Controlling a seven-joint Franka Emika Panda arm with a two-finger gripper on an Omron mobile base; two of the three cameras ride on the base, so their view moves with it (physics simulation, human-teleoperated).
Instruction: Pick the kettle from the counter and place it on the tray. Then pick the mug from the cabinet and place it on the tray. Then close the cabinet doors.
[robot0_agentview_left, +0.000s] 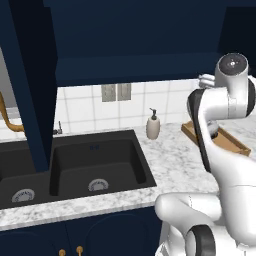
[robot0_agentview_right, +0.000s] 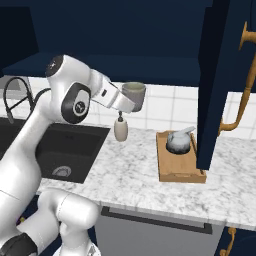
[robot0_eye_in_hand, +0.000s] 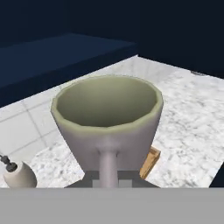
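Observation:
My gripper (robot0_agentview_right: 131, 103) is shut on the greyish-olive mug (robot0_agentview_right: 134, 93) and holds it upright in the air, just below the navy cabinet shelf (robot0_agentview_right: 125, 70) and above the marble counter (robot0_agentview_right: 130, 170). In the hand view the mug (robot0_eye_in_hand: 107, 113) is seen close up, open mouth upward, with my gripper (robot0_eye_in_hand: 108, 176) on its handle. The pale grey kettle (robot0_agentview_right: 178, 141) sits on the far half of the wooden tray (robot0_agentview_right: 181, 173), to the right of the mug. A corner of the tray (robot0_eye_in_hand: 150, 161) shows behind the mug. Both cabinet doors (robot0_agentview_right: 215, 85) (robot0_agentview_left: 30, 85) stand open.
A beige soap pump bottle (robot0_agentview_right: 120, 129) stands on the counter to the left of the held mug, beside the black double sink (robot0_agentview_left: 75, 167). The open right door hangs over the tray's right edge, its brass handle (robot0_agentview_right: 243, 90) facing outward. A dark faucet (robot0_agentview_right: 17, 95) arches at the far left.

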